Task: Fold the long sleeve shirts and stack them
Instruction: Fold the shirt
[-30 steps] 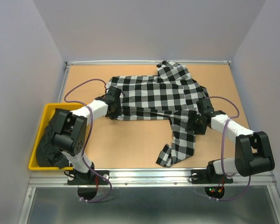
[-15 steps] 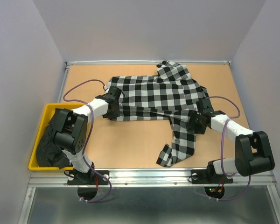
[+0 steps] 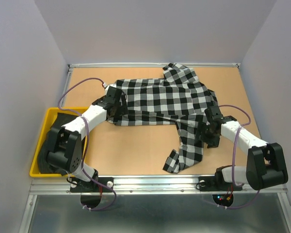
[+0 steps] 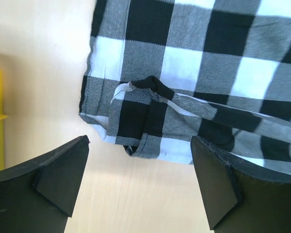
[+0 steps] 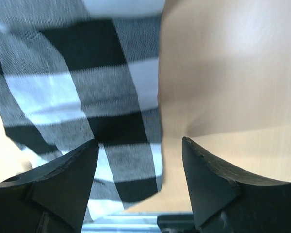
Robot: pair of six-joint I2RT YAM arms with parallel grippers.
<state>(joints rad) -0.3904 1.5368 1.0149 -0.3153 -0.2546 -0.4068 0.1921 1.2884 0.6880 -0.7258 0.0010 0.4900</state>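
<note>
Releasing done: left claw (image 4: pixel 139 145) and right claw (image 5: pixel 139 143) both just sprang wide, holding nothing. Check shirt (image 3: pixel 165 94) lies across the bench (image 3: pixel 136 145) middle, 1 sleeve trailing toward the near edge; I'd fold that sleeve next.

The check shirt (image 5: pixel 87 97) runs blurred past the right wrist view's edges.

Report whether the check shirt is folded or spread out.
Partly folded. The check shirt has its near edge doubled over in layers, but one sleeve trails out loose and unfolded.
</note>
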